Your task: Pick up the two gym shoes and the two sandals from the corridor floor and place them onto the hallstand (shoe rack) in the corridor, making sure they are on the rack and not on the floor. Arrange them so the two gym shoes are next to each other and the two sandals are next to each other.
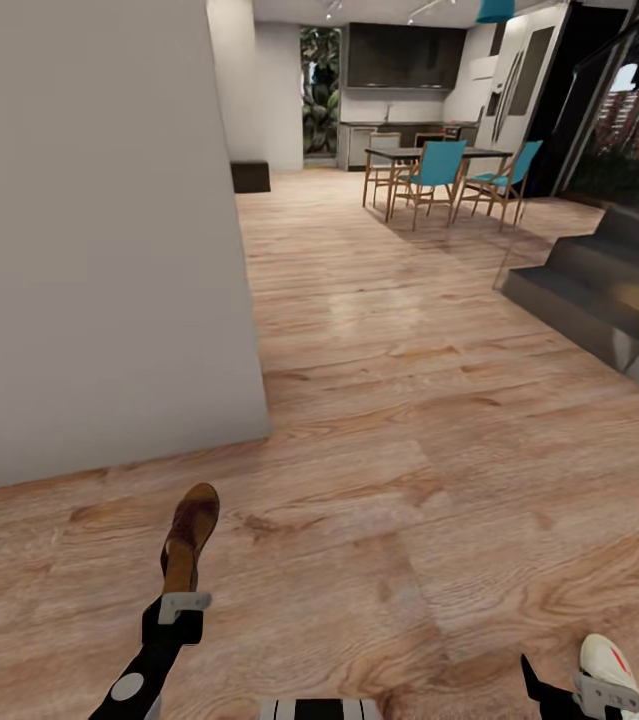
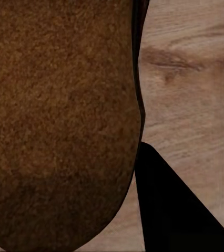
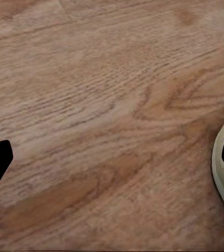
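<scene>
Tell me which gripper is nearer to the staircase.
Right. The right gripper, empty beside a white sneaker, sits on the same side as the dark staircase. The left gripper, holding a brown sandal, is further away, near the grey wall.

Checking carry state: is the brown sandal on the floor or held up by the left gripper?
Held. The sandal sticks out forward from the left gripper, clamped at one end, above the corridor floor.
</scene>
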Motion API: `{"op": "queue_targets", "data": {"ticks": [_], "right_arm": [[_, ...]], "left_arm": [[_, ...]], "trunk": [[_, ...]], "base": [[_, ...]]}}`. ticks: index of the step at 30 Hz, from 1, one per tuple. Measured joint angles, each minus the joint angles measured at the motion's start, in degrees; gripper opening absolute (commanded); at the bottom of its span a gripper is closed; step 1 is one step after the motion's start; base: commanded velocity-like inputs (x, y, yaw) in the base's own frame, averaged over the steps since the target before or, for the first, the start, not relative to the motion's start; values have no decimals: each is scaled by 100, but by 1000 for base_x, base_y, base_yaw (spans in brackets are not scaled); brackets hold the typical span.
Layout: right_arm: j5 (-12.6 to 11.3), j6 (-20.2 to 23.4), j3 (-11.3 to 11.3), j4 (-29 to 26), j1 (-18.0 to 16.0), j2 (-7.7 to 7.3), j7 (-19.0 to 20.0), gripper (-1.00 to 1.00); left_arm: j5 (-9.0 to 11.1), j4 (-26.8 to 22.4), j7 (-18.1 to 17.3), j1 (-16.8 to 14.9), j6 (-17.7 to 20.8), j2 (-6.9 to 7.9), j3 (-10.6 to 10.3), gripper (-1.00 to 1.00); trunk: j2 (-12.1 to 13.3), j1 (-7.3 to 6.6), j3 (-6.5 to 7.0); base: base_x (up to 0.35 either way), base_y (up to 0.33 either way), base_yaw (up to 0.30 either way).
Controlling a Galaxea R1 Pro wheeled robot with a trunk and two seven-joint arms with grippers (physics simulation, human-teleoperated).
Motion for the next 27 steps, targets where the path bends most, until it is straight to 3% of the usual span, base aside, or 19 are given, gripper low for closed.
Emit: {"op": "queue_targets", "data": {"ticks": [18, 27], "right_arm": [[11, -1, 4, -2, 1, -1, 8, 100], [13, 0, 5, 1, -1, 0, 8, 100]], "left_arm": [[0, 2, 0, 0, -2, 1, -1, -100], [0, -2, 0, 1, -1, 1, 1, -100]], "trunk": [[0, 2, 95], [0, 0, 138]], "base": [[-189, -189, -255], [-56, -38, -210]]}}
